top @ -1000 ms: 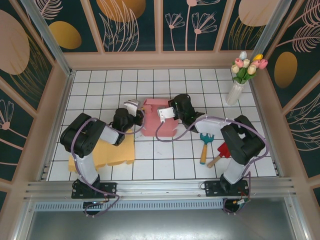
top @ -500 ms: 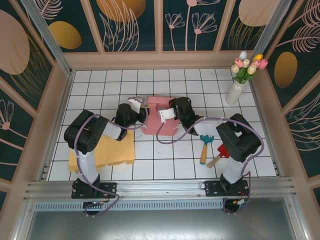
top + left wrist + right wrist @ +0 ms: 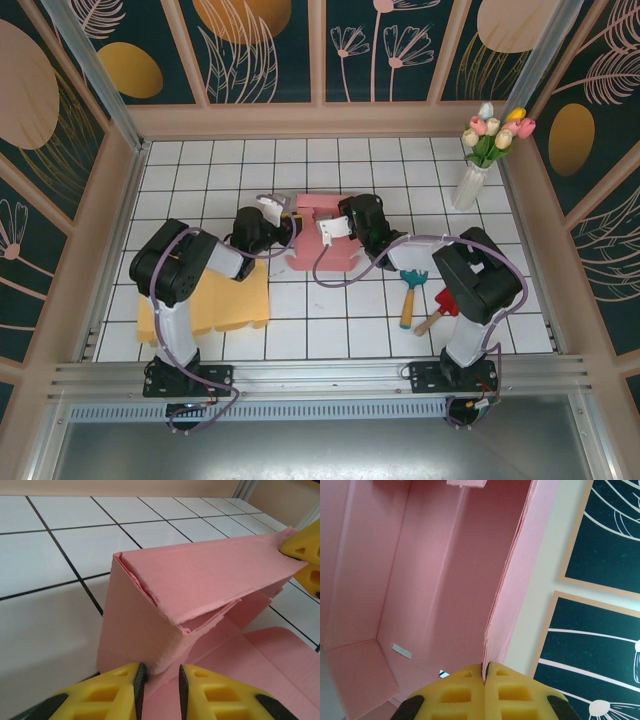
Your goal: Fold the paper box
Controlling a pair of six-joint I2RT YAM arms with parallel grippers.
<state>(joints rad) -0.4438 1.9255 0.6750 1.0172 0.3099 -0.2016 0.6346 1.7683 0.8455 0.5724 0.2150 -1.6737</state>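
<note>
The pink paper box (image 3: 325, 245) lies partly folded on the white tiled table, between both grippers. My left gripper (image 3: 284, 224) is at the box's left side. In the left wrist view, the left gripper (image 3: 160, 681) stands open by a narrow gap, with the corner of an upright box wall (image 3: 200, 575) between the pads. The left pad touches the wall and the right pad is apart from it. My right gripper (image 3: 336, 222) is shut on the far edge of the box. The right wrist view shows the right gripper (image 3: 484, 668) pinching a thin wall (image 3: 510, 605) beside the box's pink inside.
A yellow mat (image 3: 225, 300) lies under the left arm. A teal rake (image 3: 410, 290) and a red shovel (image 3: 445, 305) lie right of the box. A vase of tulips (image 3: 475, 170) stands at the back right. Framed panels wall in the table.
My left gripper has moved a little to the right and its jaws have parted from the box wall. The box has shifted slightly right. The right gripper stays shut on its wall.
</note>
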